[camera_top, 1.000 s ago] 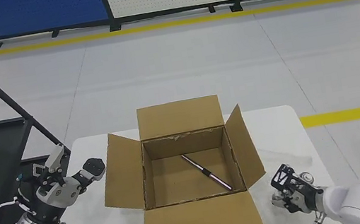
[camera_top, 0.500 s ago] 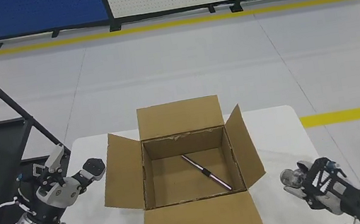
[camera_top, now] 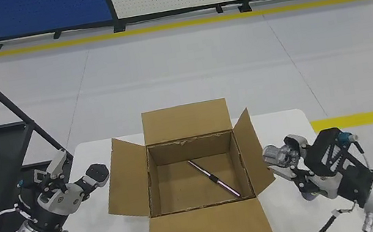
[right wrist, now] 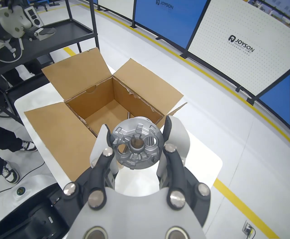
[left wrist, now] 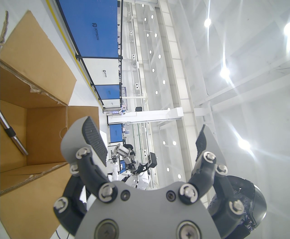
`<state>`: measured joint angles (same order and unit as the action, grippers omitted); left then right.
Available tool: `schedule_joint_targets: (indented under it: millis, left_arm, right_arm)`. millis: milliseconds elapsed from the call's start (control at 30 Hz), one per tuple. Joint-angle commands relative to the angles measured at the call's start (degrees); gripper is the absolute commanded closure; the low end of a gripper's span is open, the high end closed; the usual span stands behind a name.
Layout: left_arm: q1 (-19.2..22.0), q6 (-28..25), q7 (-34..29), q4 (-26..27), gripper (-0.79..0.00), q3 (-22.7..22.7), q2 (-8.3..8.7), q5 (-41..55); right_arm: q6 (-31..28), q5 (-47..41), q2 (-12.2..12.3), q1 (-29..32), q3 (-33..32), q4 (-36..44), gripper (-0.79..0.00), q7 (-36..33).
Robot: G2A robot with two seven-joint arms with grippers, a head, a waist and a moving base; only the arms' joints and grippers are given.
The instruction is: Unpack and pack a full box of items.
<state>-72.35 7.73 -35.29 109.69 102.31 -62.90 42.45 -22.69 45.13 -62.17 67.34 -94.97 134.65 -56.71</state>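
- R arm up from near-right corner of surface within 1 s; now level w/ right flap of box.
- R jaws clamped on round metal part, held just outside that flap, above the surface.
- L arm unmoved, left of box; L jaws spread wide, holding nothing.
- Thin rod lies diagonally on box floor.

Bright overhead light; ceiling lamps flare, wrist views seemingly bowed at edges.
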Motion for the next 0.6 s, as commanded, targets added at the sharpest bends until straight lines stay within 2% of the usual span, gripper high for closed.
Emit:
schedule_joint_targets:
  millis: [0, 300, 367, 467, 567]
  left_arm:
    - [0.0, 0.0, 0.0, 0.0, -0.785, 0.0, 0.0, 0.0]
    - [0.0, 0.0, 0.0, 0.0, -0.785, 0.0, 0.0, 0.0]
    - [-0.22, -0.21, 0.32, 0.28, -0.785, -0.09, -0.01, -0.11]
    - [-0.58, -0.19, 0.35, 0.67, -0.785, -0.12, 0.05, -0.5]
    - [-0.96, -0.08, -0.14, 0.56, -0.785, 0.32, 0.17, -0.79]
  right_arm:
    - [-0.69, 0.02, 0.0, 0.09, -0.02, 0.0, 0.0, 0.06]
    - [-0.69, 0.02, 0.0, 0.09, -0.02, 0.0, 0.0, 0.06]
    - [-1.08, 0.29, 0.01, -0.08, 1.42, 0.0, 0.0, 1.86]
    - [-1.91, 0.18, 0.0, -3.9, 6.6, -0.9, 0.0, 2.74]
    - [-1.29, 0.33, -0.24, -10.99, 13.5, -2.99, 0.0, 1.38]
